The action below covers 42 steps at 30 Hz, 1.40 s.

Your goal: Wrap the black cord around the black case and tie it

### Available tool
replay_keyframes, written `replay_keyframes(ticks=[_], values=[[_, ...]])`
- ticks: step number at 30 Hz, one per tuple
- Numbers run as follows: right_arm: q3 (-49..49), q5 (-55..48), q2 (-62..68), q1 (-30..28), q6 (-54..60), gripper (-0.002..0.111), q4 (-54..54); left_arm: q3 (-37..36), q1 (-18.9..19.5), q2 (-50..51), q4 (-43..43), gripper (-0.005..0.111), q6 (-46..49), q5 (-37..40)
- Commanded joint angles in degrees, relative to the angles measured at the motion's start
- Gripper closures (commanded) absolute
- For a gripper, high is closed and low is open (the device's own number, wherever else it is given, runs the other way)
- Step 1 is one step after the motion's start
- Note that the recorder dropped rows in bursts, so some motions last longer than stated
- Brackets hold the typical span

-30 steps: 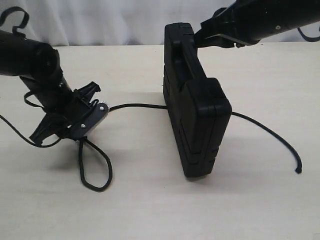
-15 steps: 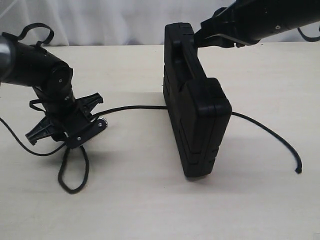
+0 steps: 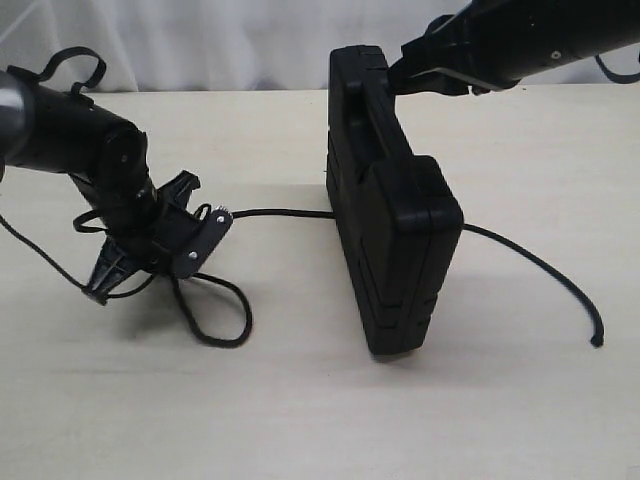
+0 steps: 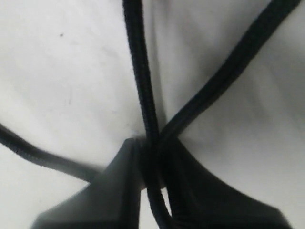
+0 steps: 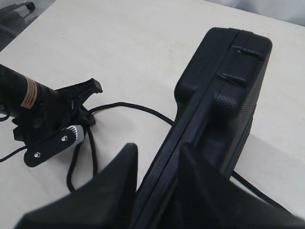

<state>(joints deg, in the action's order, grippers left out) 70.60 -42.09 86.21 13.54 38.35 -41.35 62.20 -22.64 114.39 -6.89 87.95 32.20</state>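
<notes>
The black case stands on its edge in the middle of the table. My right gripper is part open over its far upper end; the right wrist view shows the fingers straddling the case's rim. The black cord runs from my left gripper under the case and out to the right, ending at a free tip. The left gripper is shut on the cord, and a loop hangs below it onto the table. In the left wrist view two strands cross at the closed fingertips.
The pale tabletop extends on all sides of the case. A white curtain lines the back edge. The rest of the black cord trails on the table at the far left.
The left gripper has twisted and shifted slightly right, swinging the hanging cord loop rightward towards the case. The right gripper and the case have stayed still.
</notes>
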Motion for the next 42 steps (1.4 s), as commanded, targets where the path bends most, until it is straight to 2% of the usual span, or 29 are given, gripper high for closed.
replay_keyframes(ticks=[1,11,18,25,31,42], values=[[-0.1,0.4,0.0,0.0,0.4,0.080,0.0,-0.1,-0.1,1.1,8.0,0.107,-16.2,-4.7],[-0.1,0.4,0.0,0.0,0.4,0.080,0.0,-0.1,0.1,-5.8,12.3,0.107,-22.4,-6.0],[0.0,2.0,-1.9,-0.2,-0.8,0.080,2.1,0.0,0.1,-9.8,21.5,0.107,-22.3,-8.7],[0.0,5.8,-7.5,-0.2,-12.0,0.080,12.7,6.7,0.1,-9.8,36.5,0.107,-22.3,-3.0],[0.0,5.5,-8.3,-0.2,-13.8,0.080,14.4,11.6,0.1,-9.8,36.1,0.107,-23.6,5.4],[-0.1,4.3,-8.3,-0.2,-15.2,0.080,14.4,11.9,-0.1,-9.8,36.1,0.107,-23.1,7.2]])
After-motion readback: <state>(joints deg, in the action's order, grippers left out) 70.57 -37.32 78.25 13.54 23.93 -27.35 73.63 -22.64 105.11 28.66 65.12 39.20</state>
